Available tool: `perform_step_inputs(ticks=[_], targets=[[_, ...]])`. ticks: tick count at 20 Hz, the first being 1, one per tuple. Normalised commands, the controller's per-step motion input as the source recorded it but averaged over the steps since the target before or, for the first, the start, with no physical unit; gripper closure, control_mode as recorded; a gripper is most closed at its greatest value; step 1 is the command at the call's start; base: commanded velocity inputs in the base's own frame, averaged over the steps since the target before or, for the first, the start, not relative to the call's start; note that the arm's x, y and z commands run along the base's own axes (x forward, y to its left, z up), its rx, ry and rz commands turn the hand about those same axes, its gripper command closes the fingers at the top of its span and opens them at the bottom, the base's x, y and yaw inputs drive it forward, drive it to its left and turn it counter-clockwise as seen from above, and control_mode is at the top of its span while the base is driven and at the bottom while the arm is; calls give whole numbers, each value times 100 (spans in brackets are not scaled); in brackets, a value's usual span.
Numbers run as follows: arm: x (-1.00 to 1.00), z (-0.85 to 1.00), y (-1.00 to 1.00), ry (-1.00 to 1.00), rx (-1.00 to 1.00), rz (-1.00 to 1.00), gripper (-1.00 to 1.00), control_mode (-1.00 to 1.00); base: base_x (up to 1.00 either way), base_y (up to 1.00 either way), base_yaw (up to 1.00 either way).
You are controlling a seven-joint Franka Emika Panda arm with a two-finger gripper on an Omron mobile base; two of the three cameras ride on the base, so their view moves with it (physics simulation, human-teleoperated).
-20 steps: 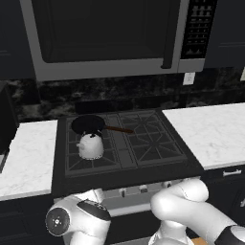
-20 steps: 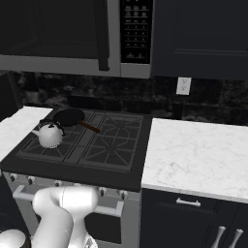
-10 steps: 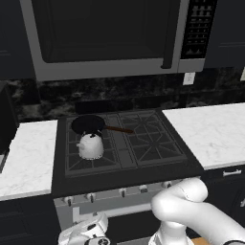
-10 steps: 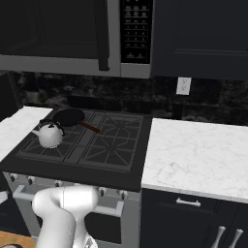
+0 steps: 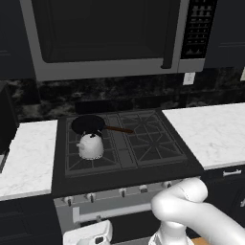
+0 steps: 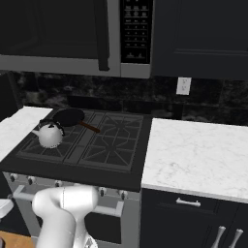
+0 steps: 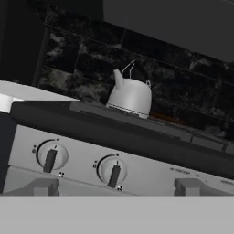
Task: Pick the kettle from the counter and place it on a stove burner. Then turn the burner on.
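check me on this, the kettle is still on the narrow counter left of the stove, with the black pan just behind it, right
Not quite. The kettle is not on the counter; it stands on the front left stove burner of the cooktop, as the left base view shows. The black pan is indeed just behind it, on the rear left grate.

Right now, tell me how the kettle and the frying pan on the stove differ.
The kettle is pale silver-grey and squat and rounded; the frying pan is black, flat and low. The kettle's handle arches over its top; the pan's handle sticks out sideways. The kettle sits on a front burner, the pan behind it. Both rest on the stove.
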Motion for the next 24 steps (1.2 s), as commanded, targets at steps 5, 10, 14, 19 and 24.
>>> perform_step_inputs(ticks=[5, 10, 14, 19, 24], targets=[[20, 19, 7, -19, 0, -3, -100, -100, 0, 0, 0], [44, 18, 10, -7, 0, 0, -100, -100, 0, 0, 0], [27, -2, 15, -4, 1, 0, -100, -100, 0, 0, 0], [31, -7, 22, -2, 3, 1, -100, -100, 0, 0, 0], [30, -15, 29, 0, 1, 2, -100, -100, 0, 0, 0]])
